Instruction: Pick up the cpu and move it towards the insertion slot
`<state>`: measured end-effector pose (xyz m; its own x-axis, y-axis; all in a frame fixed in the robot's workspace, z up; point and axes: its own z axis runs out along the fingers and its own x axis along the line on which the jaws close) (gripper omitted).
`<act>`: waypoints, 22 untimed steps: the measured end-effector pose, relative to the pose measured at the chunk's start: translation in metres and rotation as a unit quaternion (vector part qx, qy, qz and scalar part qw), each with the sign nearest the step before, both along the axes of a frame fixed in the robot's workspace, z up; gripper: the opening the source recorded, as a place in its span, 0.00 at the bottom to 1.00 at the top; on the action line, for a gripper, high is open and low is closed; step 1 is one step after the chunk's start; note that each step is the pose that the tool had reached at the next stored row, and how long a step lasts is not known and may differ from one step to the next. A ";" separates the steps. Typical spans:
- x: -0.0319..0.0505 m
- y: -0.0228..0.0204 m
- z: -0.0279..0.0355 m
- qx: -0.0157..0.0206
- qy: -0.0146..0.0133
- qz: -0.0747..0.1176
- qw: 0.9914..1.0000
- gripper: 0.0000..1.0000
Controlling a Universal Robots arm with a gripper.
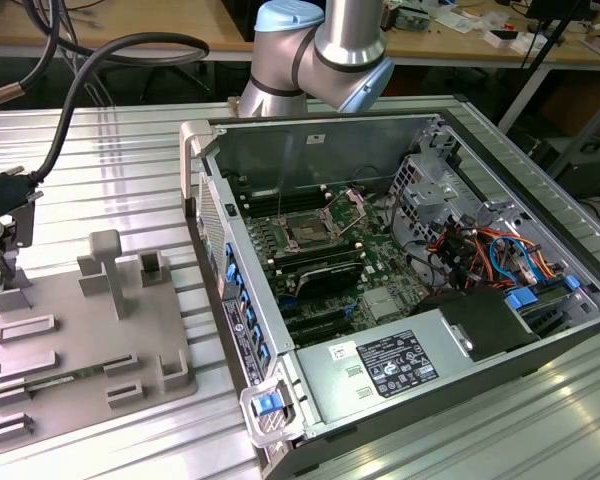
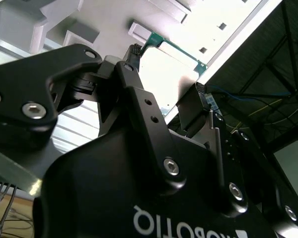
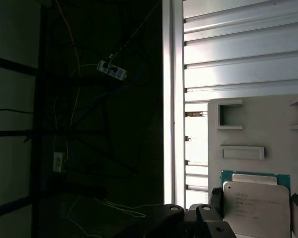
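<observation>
End effector (image 2: 169, 74): I see it pinching the cpu (image 3: 256, 204); in the first wrist view one of its black fingers (image 3: 216, 198) sits tight against each of two opposite edges of the chip.
Cpu: a flat square chip with a silvery top and a thin green border; it faces the first wrist camera squarely; in the second wrist view it shows as a bright patch with a green rim between the fingers.
Cpu's place: over the grey fixture plate (image 3: 248, 119), just beside a raised rectangular holder (image 3: 242, 152); I cannot tell whether it rests on the plate or hangs just clear of it.
Insertion slot (image 1: 308, 232): on the motherboard inside the open computer case (image 1: 208, 170); dark centre; its metal bracket (image 1: 346, 208) stands hinged up beside it.
Layout: in the exterior view the plate lies on the ribbed metal bench (image 1: 100, 150), to the exterior view's left of the case; the cpu is well apart from the slot.
</observation>
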<state>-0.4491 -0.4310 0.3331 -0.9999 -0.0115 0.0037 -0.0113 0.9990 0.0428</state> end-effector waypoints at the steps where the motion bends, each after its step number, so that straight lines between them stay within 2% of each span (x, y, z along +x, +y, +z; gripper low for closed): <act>1: 0.0000 0.0000 0.0008 0.000 0.000 0.000 1.000 0.55; 11: 0.0000 0.0000 0.0093 0.000 0.000 0.000 1.000 0.55; 22: 0.0000 0.0000 0.0372 0.000 0.000 0.000 1.000 0.55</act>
